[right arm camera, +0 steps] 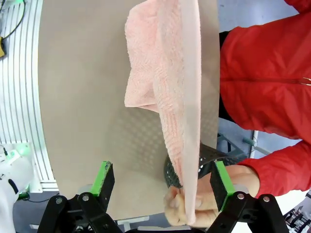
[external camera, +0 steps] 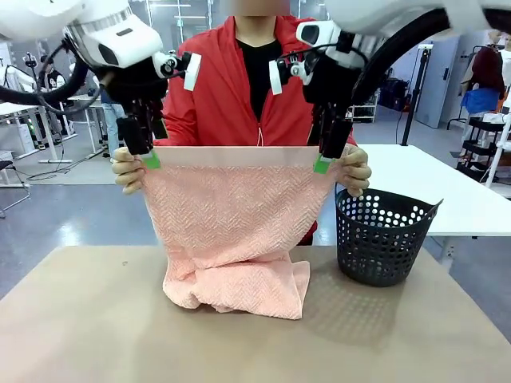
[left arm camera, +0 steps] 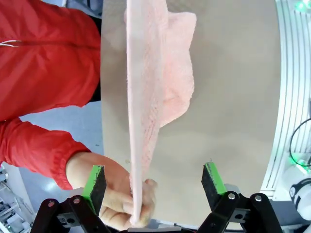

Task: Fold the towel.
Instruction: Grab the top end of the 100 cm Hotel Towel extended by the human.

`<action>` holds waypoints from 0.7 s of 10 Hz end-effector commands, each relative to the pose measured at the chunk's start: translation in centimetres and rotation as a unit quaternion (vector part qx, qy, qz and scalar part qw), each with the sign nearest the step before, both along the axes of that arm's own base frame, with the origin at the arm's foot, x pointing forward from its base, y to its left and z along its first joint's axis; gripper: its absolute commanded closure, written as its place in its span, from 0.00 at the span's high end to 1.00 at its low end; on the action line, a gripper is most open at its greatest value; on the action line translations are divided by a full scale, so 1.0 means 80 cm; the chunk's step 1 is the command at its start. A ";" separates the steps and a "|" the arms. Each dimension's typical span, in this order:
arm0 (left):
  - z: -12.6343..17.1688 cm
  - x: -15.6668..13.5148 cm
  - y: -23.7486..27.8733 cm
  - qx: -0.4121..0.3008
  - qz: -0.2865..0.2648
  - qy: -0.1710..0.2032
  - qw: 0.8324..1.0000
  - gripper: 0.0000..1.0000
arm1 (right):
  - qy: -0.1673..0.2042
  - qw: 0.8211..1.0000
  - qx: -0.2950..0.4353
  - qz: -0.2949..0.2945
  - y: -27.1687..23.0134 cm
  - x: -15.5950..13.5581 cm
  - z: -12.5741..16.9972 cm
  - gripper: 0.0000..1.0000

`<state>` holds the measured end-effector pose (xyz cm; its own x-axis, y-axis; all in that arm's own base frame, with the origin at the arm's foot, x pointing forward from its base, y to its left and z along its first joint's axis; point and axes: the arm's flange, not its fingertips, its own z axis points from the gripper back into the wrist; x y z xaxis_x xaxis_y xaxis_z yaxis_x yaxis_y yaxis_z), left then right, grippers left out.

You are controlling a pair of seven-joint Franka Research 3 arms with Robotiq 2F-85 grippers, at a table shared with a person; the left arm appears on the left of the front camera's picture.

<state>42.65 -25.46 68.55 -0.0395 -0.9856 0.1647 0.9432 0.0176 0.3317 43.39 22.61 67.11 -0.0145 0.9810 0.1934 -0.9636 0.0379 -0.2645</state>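
A person across the table holds the salmon-pink towel (external camera: 231, 215) up by its two top corners, its plain band along the top and its lower end bunched on the table. My left gripper (external camera: 149, 156) stands open at the top left corner, beside the person's hand (external camera: 128, 171). My right gripper (external camera: 322, 163) is open at the top right corner, next to the other hand (external camera: 355, 169). In the left wrist view the towel's (left arm camera: 160, 73) edge runs between the wide-apart fingers of that gripper (left arm camera: 154, 179). The right wrist view shows the towel (right arm camera: 165, 73) inside that gripper (right arm camera: 162, 178) likewise.
A dark perforated basket (external camera: 379, 235) stands on the brown table (external camera: 80, 319) at the right, close to the towel's right side. The person in a red jacket (external camera: 223, 96) stands right behind the towel. Table room lies free in front and at the left.
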 end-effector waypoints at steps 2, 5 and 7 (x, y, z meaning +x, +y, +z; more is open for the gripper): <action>-0.025 0.035 0.003 -0.010 0.012 0.015 1.000 1.00 | 0.009 1.000 0.001 -0.002 -0.003 0.026 -0.026 1.00; -0.045 0.047 0.005 -0.007 0.025 0.021 0.999 0.74 | 0.023 1.000 0.007 -0.002 -0.001 0.033 -0.043 1.00; -0.053 0.042 0.009 -0.011 0.005 0.025 1.000 0.14 | 0.016 1.000 0.011 -0.009 -0.001 0.030 -0.041 0.40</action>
<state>46.31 -25.07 64.53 0.0038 -0.9871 0.1600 0.9601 0.0484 0.2755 46.06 22.77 63.89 0.0102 0.9817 0.1900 -0.9748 0.0521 -0.2170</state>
